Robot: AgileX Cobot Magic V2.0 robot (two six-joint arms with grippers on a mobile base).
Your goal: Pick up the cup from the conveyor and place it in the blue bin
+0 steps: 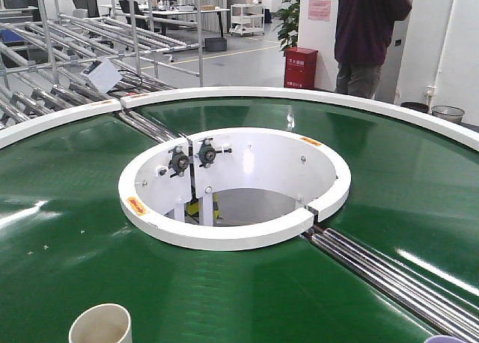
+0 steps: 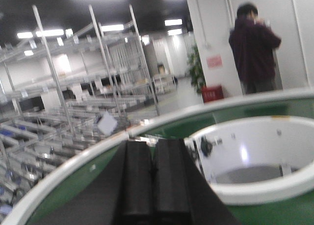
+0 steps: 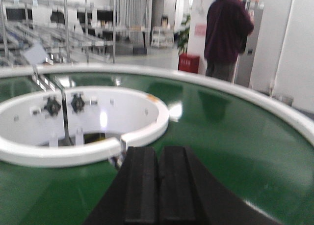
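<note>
Cup (image 1: pixel 100 324): cream-coloured, with a round open mouth facing up, a thin pale rim and a darker beige inside. Only its upper part shows, because the bottom edge of the front view cuts it off.
Cup's place: standing on the conveyor (image 1: pixel 359 178) at the near left of the belt, well apart from the white inner ring (image 1: pixel 224 238).
Belt: glossy dark green and ring-shaped, with ceiling lights reflected on it and a white curved outer rim. Steel rollers (image 1: pixel 389 272) cross it at the near right.
Left claw (image 2: pixel 153 151): its two black pads are pressed together with nothing between them. It hangs over the left part of the belt, close to the outer rim.
Right claw (image 3: pixel 158 156): closed down to a thin seam and gripping nothing. It is over the green belt on the near side of the inner ring.
Ring centre: hollow, with two dark bearing mounts on the far-left inside wall.
Background: a person (image 1: pixel 370 28) in a dark maroon top stands at the far right with their back turned, a red box (image 1: pixel 300 67) just to their left. Metal racks (image 1: pixel 90 28) fill the far left.
</note>
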